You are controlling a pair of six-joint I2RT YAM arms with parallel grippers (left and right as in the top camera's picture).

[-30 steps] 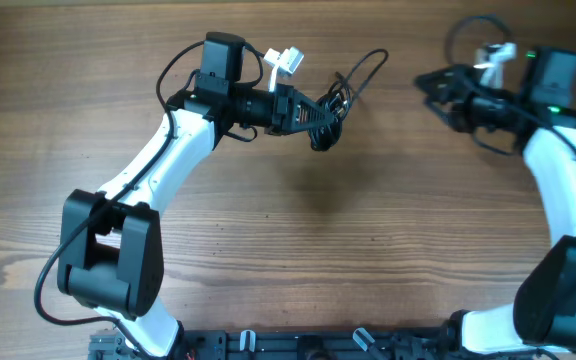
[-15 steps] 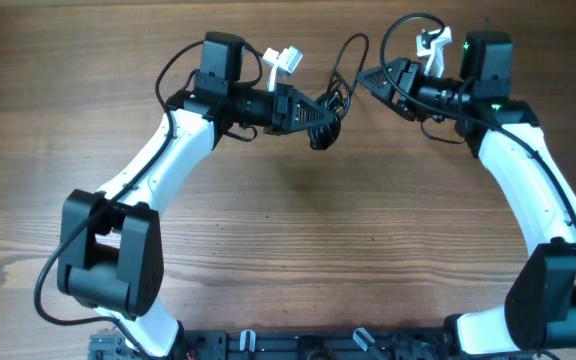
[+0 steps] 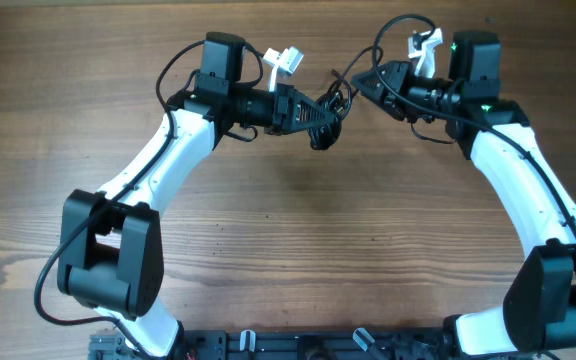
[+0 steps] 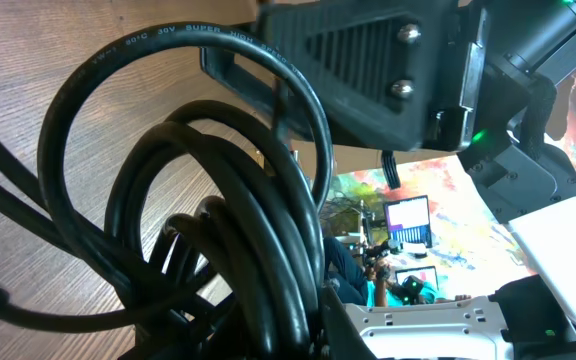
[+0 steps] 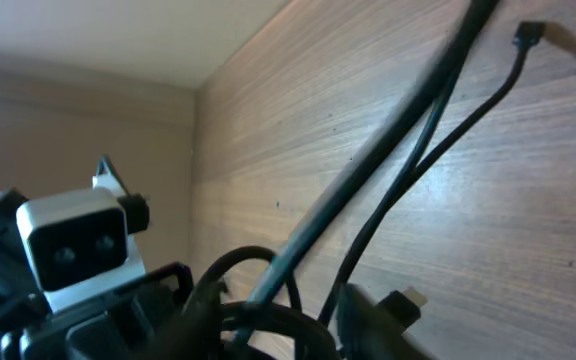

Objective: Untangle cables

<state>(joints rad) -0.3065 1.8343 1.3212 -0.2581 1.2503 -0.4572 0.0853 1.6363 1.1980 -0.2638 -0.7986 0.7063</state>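
Right now the cables (image 3: 336, 98) hang as one knotted black clump over the far-centre of the table (image 3: 268, 240), btwn the two arms, at the tip of the left gripper (image 3: 318, 118). Its jaws look clamped on the clump: overhead, the coil bunches right at the fingertips, and the left wrist cam is filled w/ thick loops stacked over one another. Prob. reason for that hold: it anchors the knot so loose strands can be drawn out w/o the whole lot swinging in the air.

The right gripper (image 3: 366, 82) points in from the other side, tip just beside the clump's upper-right edge. That makes sense as a spot to pick one strand and pull away from the anchor, i.e. arms working opposite each other. Its jaws are still apart, closing; whether there's a strand between them, can't tell. Overhead the tip reads as a dark wedge merging w/ the cords, and its own wrist cam shows only blurred dark shapes along the bottom edge.

Hard to make out: how many cords there are, and which loop belongs to which. The right wrist cam gives two strands running diagonally across the wood. The thinner one ends in a small plug (image 5: 531, 32) near the top-right corner, and the thicker is cut off by the frame top. Another connector (image 5: 400, 300) shows low down, part hidden. Can't say if those strands touch the table or hang over it. Task looks early: knot tight, nothing separated yet.
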